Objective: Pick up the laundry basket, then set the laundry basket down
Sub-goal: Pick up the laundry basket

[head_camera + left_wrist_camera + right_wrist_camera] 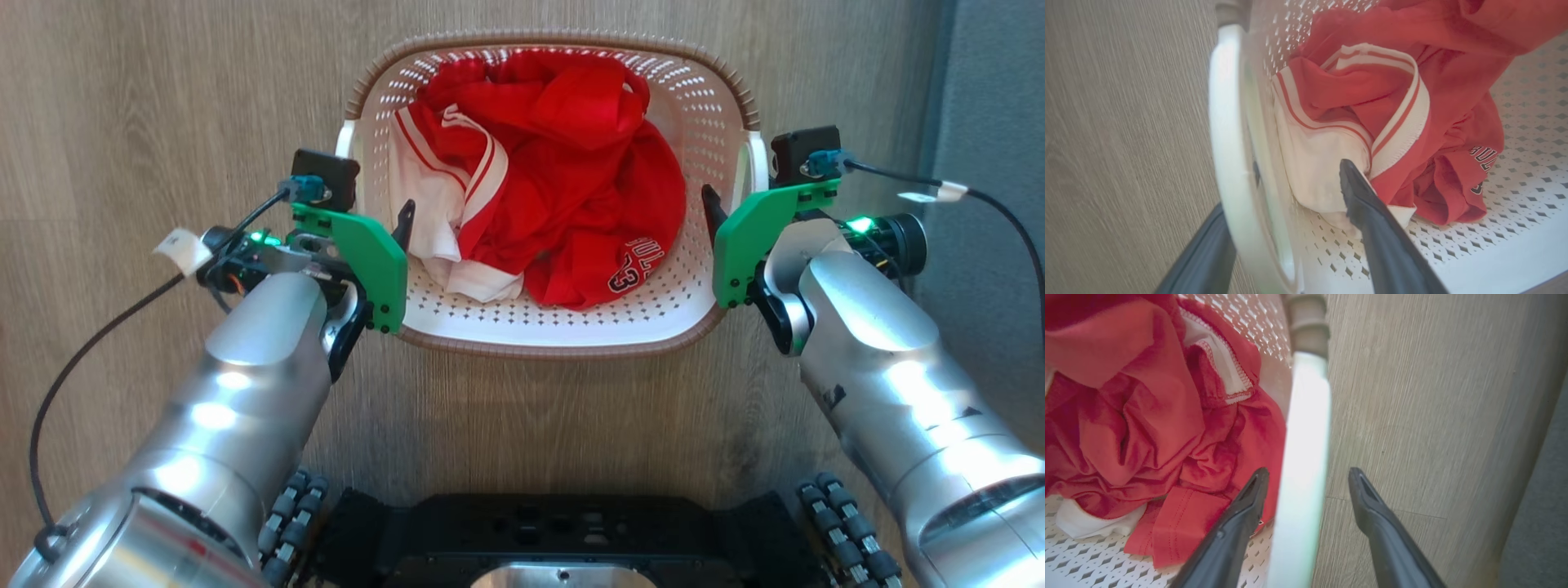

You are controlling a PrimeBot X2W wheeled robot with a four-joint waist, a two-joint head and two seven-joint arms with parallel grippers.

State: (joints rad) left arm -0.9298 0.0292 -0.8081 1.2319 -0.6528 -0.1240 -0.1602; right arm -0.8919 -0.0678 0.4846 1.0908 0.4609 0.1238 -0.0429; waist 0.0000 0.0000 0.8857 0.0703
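Basket pickup at the grasping stage: the laundry basket (555, 349), holding red-and-white clothes (563, 163), lies squarely before the robot on or just above the wood floor (163, 98), between its 2 arms. The left pincer (1282, 185) is spread astride the left handle (1224, 122), 1 finger inside the perforated wall beside the white cloth and the other outside, on the floor side. The right pincer (1308, 471) is likewise spread, its 2 fingers flanking the right handle (1306, 416) with a plain gap on the outer side. Neither pincer looks clamped, so the lift appears not yet begun; whether the basket's base rests on the floor cannot be told from above. By this reading, the reach to both handles is done. The squeeze on each handle, an even 2-armed lift and the setting down are left.
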